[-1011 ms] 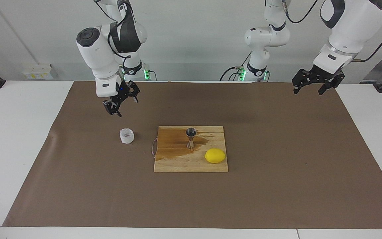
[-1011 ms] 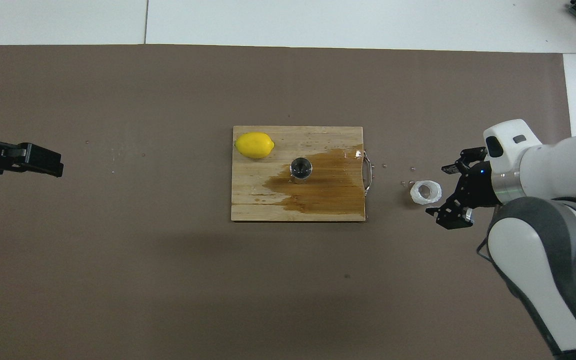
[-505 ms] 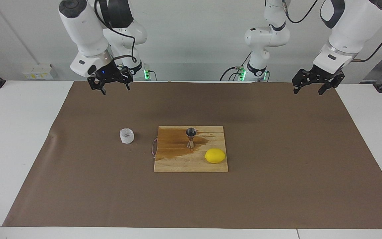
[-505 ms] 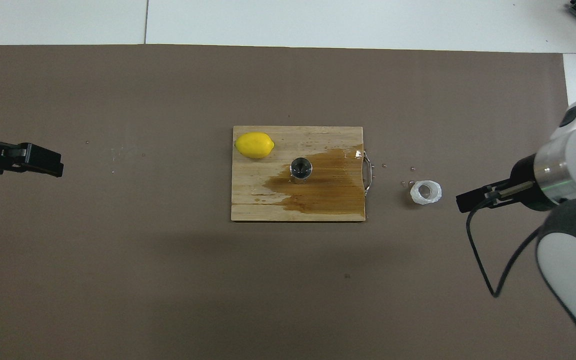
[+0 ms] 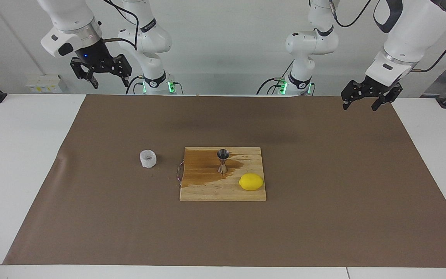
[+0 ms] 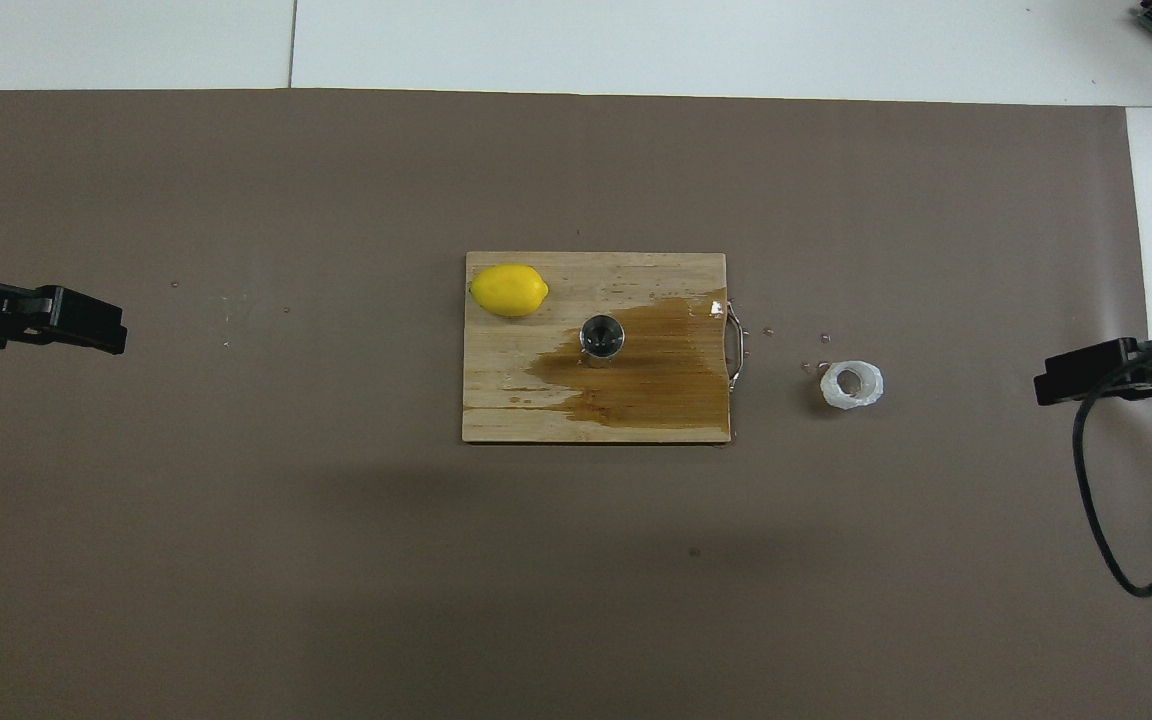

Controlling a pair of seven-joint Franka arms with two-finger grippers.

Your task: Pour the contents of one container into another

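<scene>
The translucent white ribbed cup (image 5: 148, 159) stands alone on the brown mat beside the board's handle, toward the right arm's end; it also shows in the overhead view (image 6: 851, 385). The steel jigger (image 5: 223, 160) stands upright on the wooden cutting board (image 5: 223, 192), in a wet brown stain; it also shows in the overhead view (image 6: 602, 337). My right gripper (image 5: 108, 82) is open and empty, raised high over the table edge near its base, well apart from the cup. My left gripper (image 5: 359, 106) is open and empty and waits over the mat's edge at the left arm's end.
A yellow lemon (image 5: 251, 181) lies on the board's corner, farther from the robots than the jigger. The board (image 6: 506, 410) has a metal handle (image 6: 735, 345) on the cup's side. Small droplets dot the mat near the cup. A brown mat (image 5: 323, 217) covers the table.
My right gripper has risen and drawn away from beside the cup, back toward its base and the table's edge. The cup, jigger and left arm have not moved.
</scene>
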